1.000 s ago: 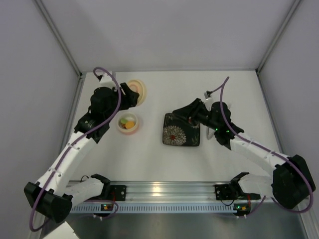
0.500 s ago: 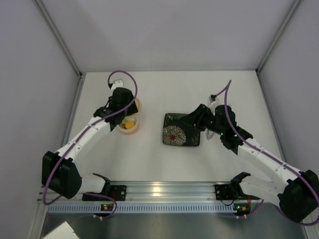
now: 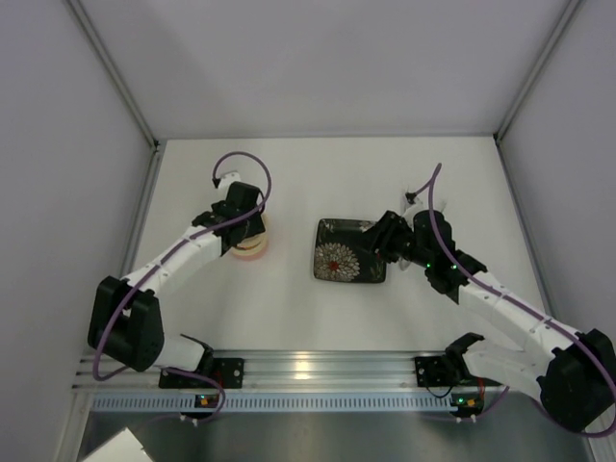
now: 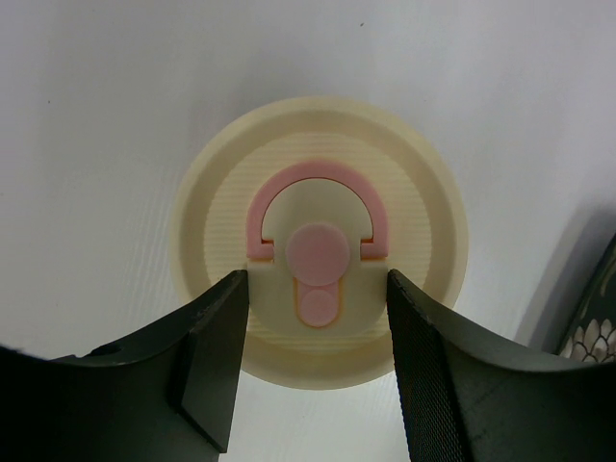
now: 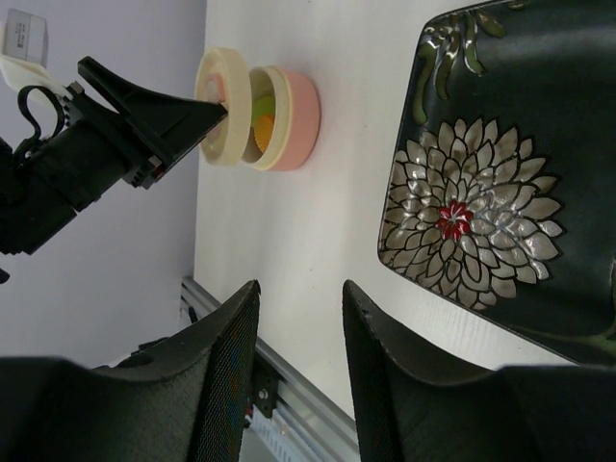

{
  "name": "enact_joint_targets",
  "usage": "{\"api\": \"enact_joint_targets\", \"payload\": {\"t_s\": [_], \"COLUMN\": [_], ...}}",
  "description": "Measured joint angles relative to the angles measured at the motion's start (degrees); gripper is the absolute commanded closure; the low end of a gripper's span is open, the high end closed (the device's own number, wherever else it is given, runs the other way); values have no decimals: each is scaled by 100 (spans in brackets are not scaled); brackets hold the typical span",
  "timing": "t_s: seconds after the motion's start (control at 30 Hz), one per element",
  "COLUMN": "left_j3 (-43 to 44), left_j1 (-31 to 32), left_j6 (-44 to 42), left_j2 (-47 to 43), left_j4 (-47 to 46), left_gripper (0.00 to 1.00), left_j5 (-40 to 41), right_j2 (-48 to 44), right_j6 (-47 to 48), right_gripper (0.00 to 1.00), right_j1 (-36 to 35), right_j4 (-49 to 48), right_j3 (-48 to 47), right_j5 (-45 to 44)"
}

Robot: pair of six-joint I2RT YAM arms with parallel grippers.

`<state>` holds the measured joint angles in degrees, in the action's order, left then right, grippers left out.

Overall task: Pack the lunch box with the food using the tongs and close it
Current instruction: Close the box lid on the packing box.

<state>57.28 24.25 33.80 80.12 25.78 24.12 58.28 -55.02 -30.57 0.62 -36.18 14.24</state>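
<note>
Clamping the lid [image 4: 318, 144] in our left gripper [image 4: 316, 294], we hold it tilted against the lunch box [image 5: 300, 115], food [image 5: 262, 123] inside; our right gripper [image 5: 300, 298] stands apart, empty.

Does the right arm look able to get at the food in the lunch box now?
Probably not. The left gripper holds the lid just above the lunch box, leaving only a narrow gap over the food.

Even, diffuse white light fills the enclosure, casting only faint shadows. Glare streaks the metal rail [image 3: 308, 366] at six o'clock. Up close, the fingers [image 4: 217, 375] of the left gripper [image 4: 316, 286] blur toward six o'clock; the lid [image 4: 318, 192] is sharp.
</note>
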Motion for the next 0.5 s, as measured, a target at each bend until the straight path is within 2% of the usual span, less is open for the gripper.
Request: {"api": "enact_joint_targets", "payload": {"t_s": [0.5], "left_j3": [-225], "left_j1": [-208], "left_j6": [101], "left_j2": [387], "left_j4": [-68], "left_gripper": [100], "left_j5": [-11], "right_j2": [-17], "right_j6": [0], "right_gripper": [61], "right_j1": [0], "right_j4": [9], "right_j3": [22], "right_j5": [11]}}
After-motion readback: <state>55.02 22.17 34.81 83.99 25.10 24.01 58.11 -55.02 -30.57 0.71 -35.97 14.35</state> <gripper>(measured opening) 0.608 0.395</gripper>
